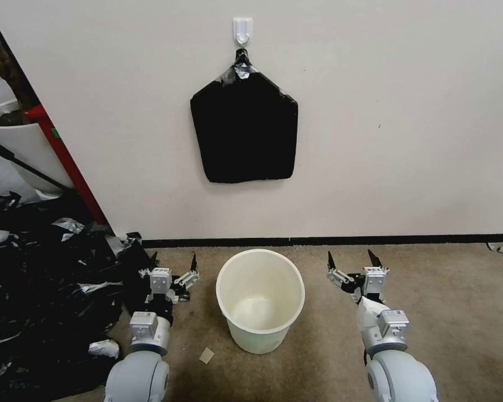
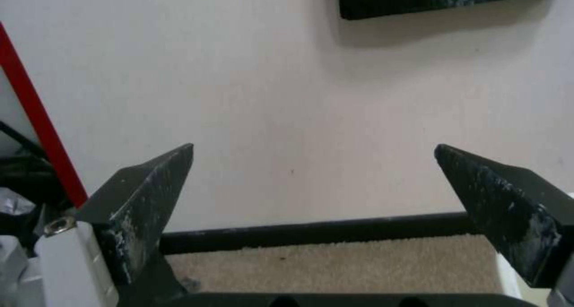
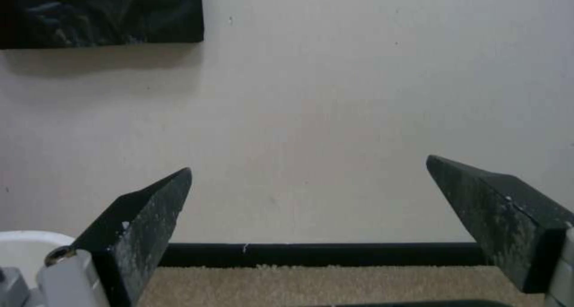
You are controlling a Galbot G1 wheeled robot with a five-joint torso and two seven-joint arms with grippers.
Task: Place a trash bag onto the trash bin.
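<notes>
The trash bin is set on the carpet by the wall, flanked by the left gripper and right gripper, both spread and empty. A heap of black plastic is piled left; a stack of bags is hung above.

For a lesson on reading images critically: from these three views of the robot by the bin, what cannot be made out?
- Head view: how many bags hang in the black stack on the hook; it faces us flat.
- Head view: the plant pot, cut by the left edge and the red pole.
- Head view: the trash bin outer far side, hidden by its own rim.
- Left wrist view: the stack's upper part, cut by the top edge.
</notes>
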